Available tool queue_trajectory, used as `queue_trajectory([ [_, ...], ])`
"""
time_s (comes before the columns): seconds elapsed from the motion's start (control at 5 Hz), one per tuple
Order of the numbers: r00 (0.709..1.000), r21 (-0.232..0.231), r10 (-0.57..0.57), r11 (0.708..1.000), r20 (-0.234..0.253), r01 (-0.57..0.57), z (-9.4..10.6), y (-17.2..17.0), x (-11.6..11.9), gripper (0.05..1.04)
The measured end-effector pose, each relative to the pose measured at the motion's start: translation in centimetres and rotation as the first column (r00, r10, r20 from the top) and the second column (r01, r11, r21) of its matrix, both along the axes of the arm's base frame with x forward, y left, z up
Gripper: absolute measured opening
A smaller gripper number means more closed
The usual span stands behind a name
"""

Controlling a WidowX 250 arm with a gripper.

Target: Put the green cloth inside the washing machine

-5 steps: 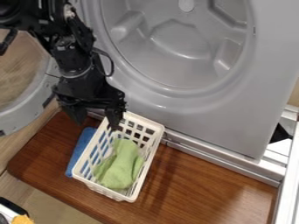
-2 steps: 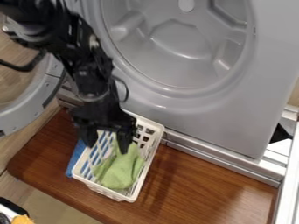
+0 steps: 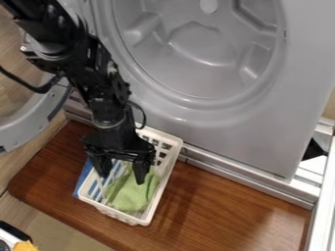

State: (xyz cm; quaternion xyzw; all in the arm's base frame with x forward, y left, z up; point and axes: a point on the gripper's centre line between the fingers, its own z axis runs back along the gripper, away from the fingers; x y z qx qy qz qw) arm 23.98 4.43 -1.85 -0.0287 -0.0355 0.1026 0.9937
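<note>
The washing machine [image 3: 229, 130] presents an empty drum. The wooden board [image 3: 222, 206] lies along its base. The arm [image 3: 108, 93] extends from the upper left, in front of the open door [image 3: 16, 132]. The white basket [image 3: 139, 220] sits on the board. The gripper [image 3: 122, 177] points down over the basket, jaws spread; contact with the cloth cannot be determined. The green cloth [image 3: 131, 195] lies inside the basket. The blue item [image 3: 83, 175] lies beside the basket's left side.
</note>
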Motion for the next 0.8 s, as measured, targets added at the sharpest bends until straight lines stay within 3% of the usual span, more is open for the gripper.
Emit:
queue_trajectory([
  [0.4, 1.000, 0.009, 0.009, 1.000, -0.008, -0.009, -0.6, -0.2, 0.3, 1.000],
  [0.8, 0.998, 0.013, 0.032, 0.999, -0.058, -0.032, -2.8, 0.4, -0.1, 0.962],
])
